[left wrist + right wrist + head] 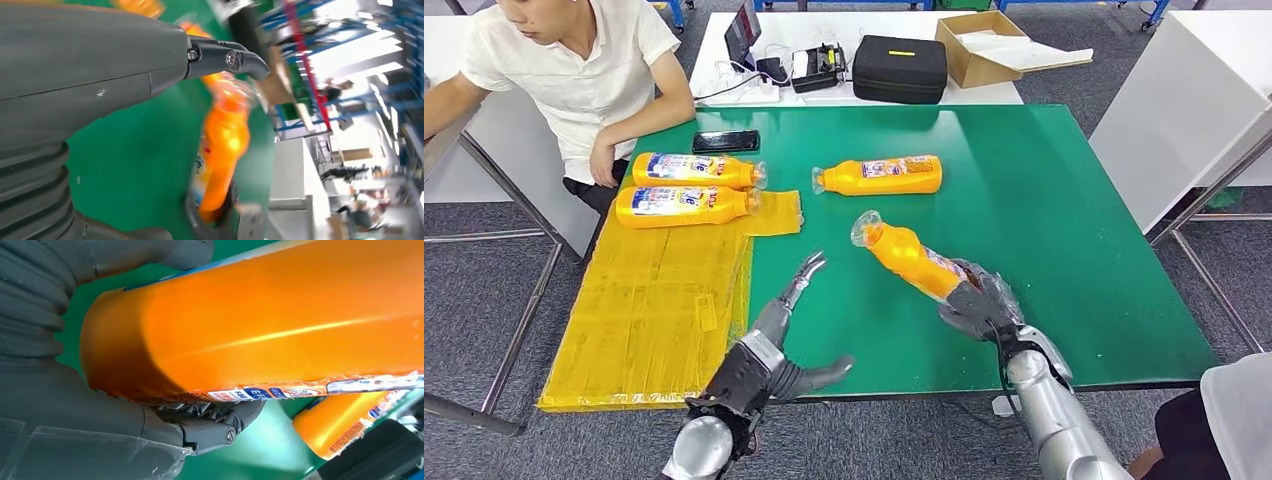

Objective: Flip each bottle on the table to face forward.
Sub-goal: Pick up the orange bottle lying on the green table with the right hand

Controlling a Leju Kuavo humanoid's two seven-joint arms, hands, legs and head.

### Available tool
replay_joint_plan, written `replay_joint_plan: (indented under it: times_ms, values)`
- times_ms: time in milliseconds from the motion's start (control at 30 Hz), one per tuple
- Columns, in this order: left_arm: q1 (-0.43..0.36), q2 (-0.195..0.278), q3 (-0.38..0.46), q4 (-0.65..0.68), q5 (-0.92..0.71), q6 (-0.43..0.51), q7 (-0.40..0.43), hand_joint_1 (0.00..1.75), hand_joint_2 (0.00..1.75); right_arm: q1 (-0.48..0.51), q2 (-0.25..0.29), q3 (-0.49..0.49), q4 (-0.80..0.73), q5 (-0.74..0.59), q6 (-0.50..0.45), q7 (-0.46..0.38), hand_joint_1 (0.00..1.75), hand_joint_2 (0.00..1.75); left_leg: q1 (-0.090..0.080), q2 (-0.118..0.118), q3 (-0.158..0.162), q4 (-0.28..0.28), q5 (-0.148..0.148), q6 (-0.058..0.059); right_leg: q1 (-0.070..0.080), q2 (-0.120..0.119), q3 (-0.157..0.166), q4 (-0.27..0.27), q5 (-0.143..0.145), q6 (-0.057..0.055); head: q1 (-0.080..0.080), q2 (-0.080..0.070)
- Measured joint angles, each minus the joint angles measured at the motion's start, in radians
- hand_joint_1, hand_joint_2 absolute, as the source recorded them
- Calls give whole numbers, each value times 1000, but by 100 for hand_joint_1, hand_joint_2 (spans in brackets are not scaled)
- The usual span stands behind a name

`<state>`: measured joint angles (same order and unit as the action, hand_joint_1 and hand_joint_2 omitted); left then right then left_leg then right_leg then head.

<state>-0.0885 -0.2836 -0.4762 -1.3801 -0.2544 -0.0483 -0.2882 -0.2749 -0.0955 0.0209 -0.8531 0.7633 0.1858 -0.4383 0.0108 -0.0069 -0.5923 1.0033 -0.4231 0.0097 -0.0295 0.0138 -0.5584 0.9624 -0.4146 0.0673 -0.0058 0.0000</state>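
The right robot hand [980,302] grips an orange bottle [911,258] by its base, lifted off the green worktop [1064,220] and tilted, cap end pointing away and to the left. The left robot hand [776,345] holds nothing, fingers spread, hovering near the front edge. To do this well, I would roll the wrist until the printed label faces up, then lower the bottle flat before loosening the grip, keeping clear of the third bottle [879,176] lying just beyond. Two more bottles [689,186] lie label-up on a yellow mat [654,310] at the left. A phone [725,141] rests near a seated person [574,70]; a black case [900,68] and a cardboard box [984,45] sit on a white table behind.
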Motion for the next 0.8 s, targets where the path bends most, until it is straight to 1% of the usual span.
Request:
replay_joint_plan:
  times_ms: [100, 200, 333, 433, 500, 633, 800]
  values:
    - [-2, -2, 15, 37, 163, 14, 55, 0, 175, 70, 13, 27, -127, -77, 5, 33, 175, 175, 1, 0, -3, 0, 1, 0, 1, 0, -1, 1, 0, 0, 0, 0]
    - [-2, -4, 29, 64, 206, 18, 67, 0, 175, 108, 25, 58, -209, -109, 11, 66, 175, 175, 1, 2, -6, 0, 1, 0, 0, 1, -4, 1, 0, -1, 0, 0]
    - [-2, -6, 41, 85, 263, 24, 83, 0, 175, 136, 39, 86, -266, -140, -4, 34, 174, 175, 0, 0, -11, 0, 2, 0, 0, 0, -6, 1, 0, 0, 0, 0]
    - [-1, -7, 55, 102, 319, 27, 82, 0, 175, 149, 79, 114, -327, -143, -31, 20, 172, 175, 0, 0, -16, 0, 3, 0, -1, 0, -11, 1, 1, 0, 0, 0]
    - [0, -8, 63, 108, 328, 15, 70, 0, 175, 153, 114, 142, -372, -131, -51, 29, 170, 175, 0, 0, -17, 0, 3, 0, -1, 0, -14, 1, 1, 0, 0, 0]
    - [1, -10, 64, 107, 272, 1, 50, 0, 175, 163, 160, 200, -429, -106, -69, 41, 175, 175, 1, -2, -20, 0, 4, 0, -1, -2, -15, 2, 0, 0, 0, 0]
    - [2, -10, 61, 99, 243, -23, 45, 0, 175, 168, 176, 268, -439, -85, -75, 34, 174, 175, 0, -3, -24, 0, 4, 0, -1, -3, -18, 2, 0, 0, 0, 0]
